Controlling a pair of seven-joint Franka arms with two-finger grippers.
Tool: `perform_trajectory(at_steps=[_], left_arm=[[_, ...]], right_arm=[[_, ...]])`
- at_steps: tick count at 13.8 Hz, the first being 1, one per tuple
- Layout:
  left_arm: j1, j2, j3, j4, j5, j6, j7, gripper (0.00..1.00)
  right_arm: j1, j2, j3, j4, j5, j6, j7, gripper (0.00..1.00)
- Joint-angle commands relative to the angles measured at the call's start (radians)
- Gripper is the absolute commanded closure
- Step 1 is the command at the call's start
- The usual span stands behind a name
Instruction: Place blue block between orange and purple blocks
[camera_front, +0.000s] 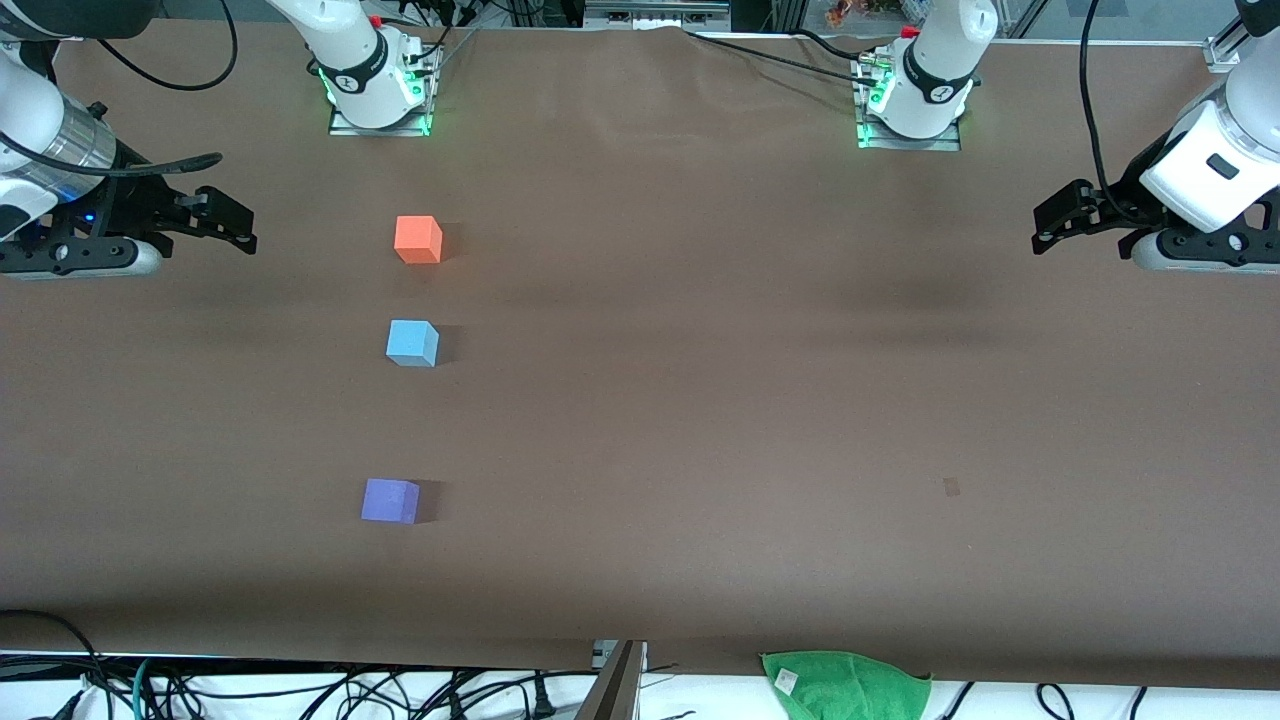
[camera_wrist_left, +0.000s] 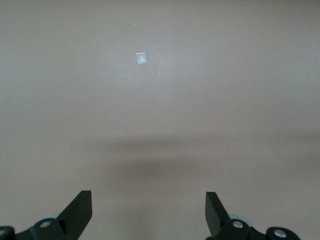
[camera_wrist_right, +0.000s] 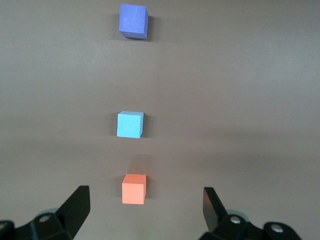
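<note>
Between orange block (camera_front: 418, 240) and purple block (camera_front: 389, 501), blue block (camera_front: 412, 343), gaps either side, both end effectors (camera_front: 235, 225) (camera_front: 1050, 228) spread apart at table ends

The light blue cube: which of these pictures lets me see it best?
The right wrist view: the blue block sits mid-picture, large, lined up between the orange block and purple block. The front view shows it smaller. The left wrist view shows only bare table.

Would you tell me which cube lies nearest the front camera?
The purple block; the blue block and orange block lie farther up the table.
</note>
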Motion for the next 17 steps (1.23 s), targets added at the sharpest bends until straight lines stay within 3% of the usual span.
perform_trajectory(at_steps=[1, 17], left_arm=[[0.0, 0.009, -0.002, 0.028, 0.027, -0.023, 0.017, 0.0], [-0.001, 0.009, -0.002, 0.03, 0.027, -0.024, 0.015, 0.0]], right_arm=[[-0.023, 0.001, 0.022, 0.026, -0.001, -0.026, -0.003, 0.0], [-0.023, 0.001, 0.024, 0.031, -0.001, -0.037, -0.019, 0.0]])
